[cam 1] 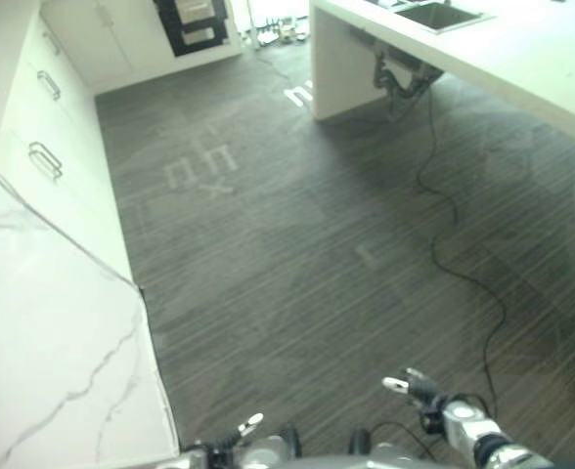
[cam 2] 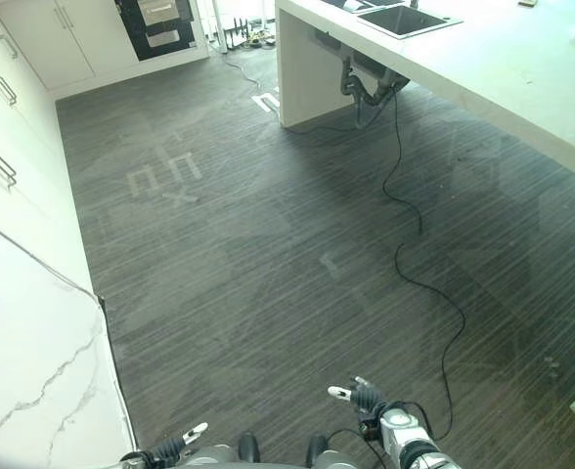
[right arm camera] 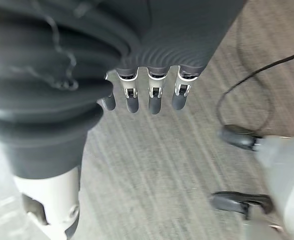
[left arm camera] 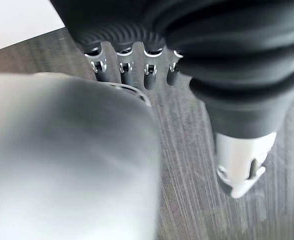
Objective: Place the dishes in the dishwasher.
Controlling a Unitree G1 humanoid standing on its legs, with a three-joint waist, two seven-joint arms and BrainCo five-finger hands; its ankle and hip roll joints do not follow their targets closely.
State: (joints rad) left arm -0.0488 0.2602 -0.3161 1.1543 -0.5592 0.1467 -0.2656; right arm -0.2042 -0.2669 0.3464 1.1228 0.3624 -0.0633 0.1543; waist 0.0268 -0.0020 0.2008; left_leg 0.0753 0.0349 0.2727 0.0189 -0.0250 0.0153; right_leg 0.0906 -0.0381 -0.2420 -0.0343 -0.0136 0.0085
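Both hands hang low with nothing in them: the left hand (cam 1: pixel 248 427) at about 6 o'clock and the right hand (cam 1: pixel 410 386) at 5, fingers loosely straight. Dishes probably wait by the white island counter's steel sink (cam 2: pixel 405 18) at 1 o'clock, nearer the right hand.

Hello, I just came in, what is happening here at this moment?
Not much handling yet. The robot stands on a dark striped floor in a kitchen, between a white marble counter on its left and a white island with a sink further away on its right. The left robot hand and the right robot hand hang low with relaxed fingers and hold nothing. No dishes are in either hand.
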